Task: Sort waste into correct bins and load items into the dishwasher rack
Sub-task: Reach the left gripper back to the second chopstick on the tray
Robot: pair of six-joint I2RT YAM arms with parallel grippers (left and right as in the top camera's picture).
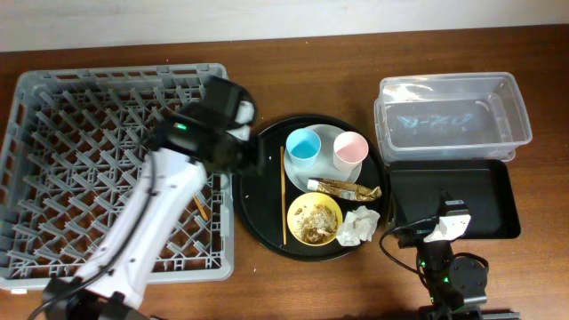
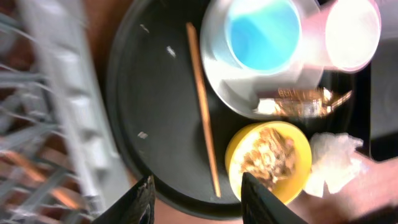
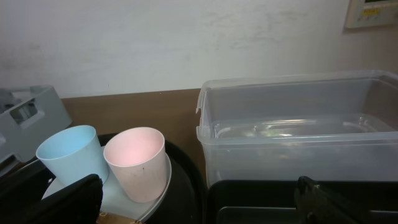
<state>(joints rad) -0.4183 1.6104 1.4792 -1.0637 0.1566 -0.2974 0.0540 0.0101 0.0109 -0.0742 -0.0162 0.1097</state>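
My left gripper point(image 1: 246, 158) point(image 2: 198, 202) is open and empty, above the left side of the round black tray, next to the grey dishwasher rack point(image 1: 53, 98) point(image 2: 56, 93). One chopstick point(image 1: 284, 196) point(image 2: 202, 112) lies on that tray just ahead of the fingers. A second chopstick point(image 1: 201, 210) lies in the rack. The blue cup point(image 1: 303, 147) point(image 2: 261, 31) point(image 3: 68, 152) and pink cup point(image 1: 350, 149) point(image 3: 137, 162) stand on the plate point(image 1: 326, 133) point(image 2: 214, 68). The foil wrapper point(image 1: 342, 188) point(image 2: 298, 102), the yellow bowl point(image 1: 332, 216) with scraps point(image 1: 311, 222), and the napkin point(image 1: 357, 226) lie nearby. My right gripper point(image 1: 442, 218) point(image 3: 199, 205) is open and empty.
The round black tray point(image 1: 258, 213) point(image 2: 155, 93) holds the dishes. The clear tub point(image 1: 453, 116) point(image 3: 298, 124) stands at the back right, with the shallow black tray point(image 1: 484, 191) point(image 3: 261, 199) in front of it. My left arm crosses the rack's right side.
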